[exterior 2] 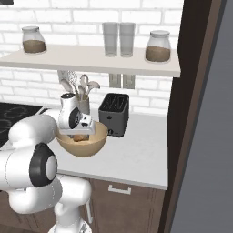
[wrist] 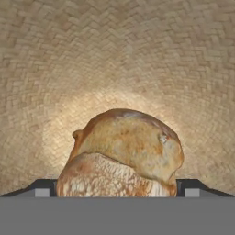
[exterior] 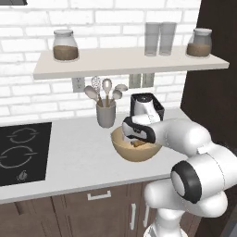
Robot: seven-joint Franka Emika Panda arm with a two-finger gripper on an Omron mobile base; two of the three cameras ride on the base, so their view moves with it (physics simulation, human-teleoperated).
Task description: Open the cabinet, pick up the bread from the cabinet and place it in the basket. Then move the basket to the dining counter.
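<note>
Bread (wrist: pixel 126 151) sits between the gripper (wrist: pixel 117 188) fingers, clamped, low inside the basket (exterior: pixel 121 153) on the surface beside the toaster (exterior 2: pixel 113 113). Risk, as I judge it: letting go while tilted could roll the bread against the wall, or lifting out carelessly could snag the rim and shove the basket.

Domestic kitchen, rendered. Evidence: white brick wall (exterior: pixel 28 32); wall shelf (exterior: pixel 129 62) carrying 2 brown-filled glass jars (exterior: pixel 65 45) and 2 tumblers (exterior: pixel 159 38); white bench (exterior: pixel 78 157) with inset black cooktop (exterior: pixel 21 152); utensil cup (exterior: pixel 106 113) with spoons and whisk; black toaster (exterior 2: pixel 113 113); dark wood drawers (exterior: pixel 97 199) below.
</note>
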